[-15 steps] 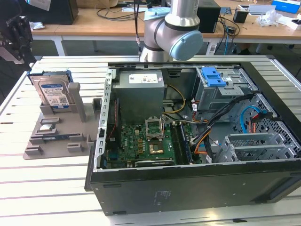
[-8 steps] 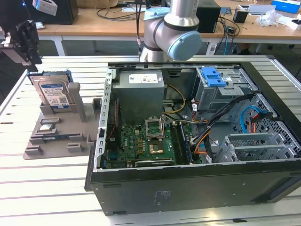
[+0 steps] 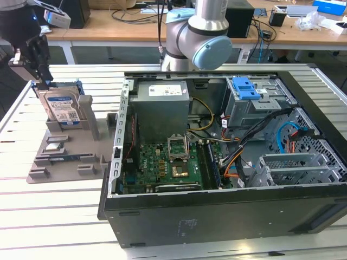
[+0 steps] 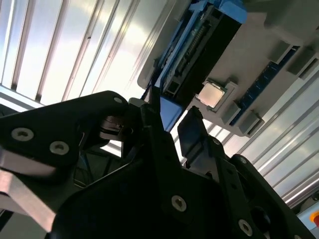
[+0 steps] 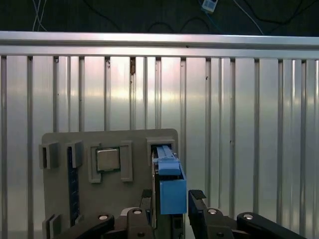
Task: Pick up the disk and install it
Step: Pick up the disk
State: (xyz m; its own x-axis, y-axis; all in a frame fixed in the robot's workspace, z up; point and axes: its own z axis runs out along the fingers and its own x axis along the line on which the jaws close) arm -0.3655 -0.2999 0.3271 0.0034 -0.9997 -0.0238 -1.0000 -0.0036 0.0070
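1. Your gripper hung over the top edge of the disk. Its fingers stood apart, one on each side of the blue carrier frame. A sliver of gap showed beside one finger in both wrist views, so I judged the pincer open and not yet clamped.
2. The disk stood upright on its edge in a slot of the grey holder, at the exterior view's left, with its label facing that camera.
3. Beside that slot, a small square chip lay in its own recess of the holder.
4. The holder rested on the slatted table, just beside the open computer case.
5. Deeper inside the case, the drive cage with its blue latch sat well apart from the disk.
6. By my reading you were early in the task. The approach was made, but the grip, the lift, the carry to the case and the seating were all left.
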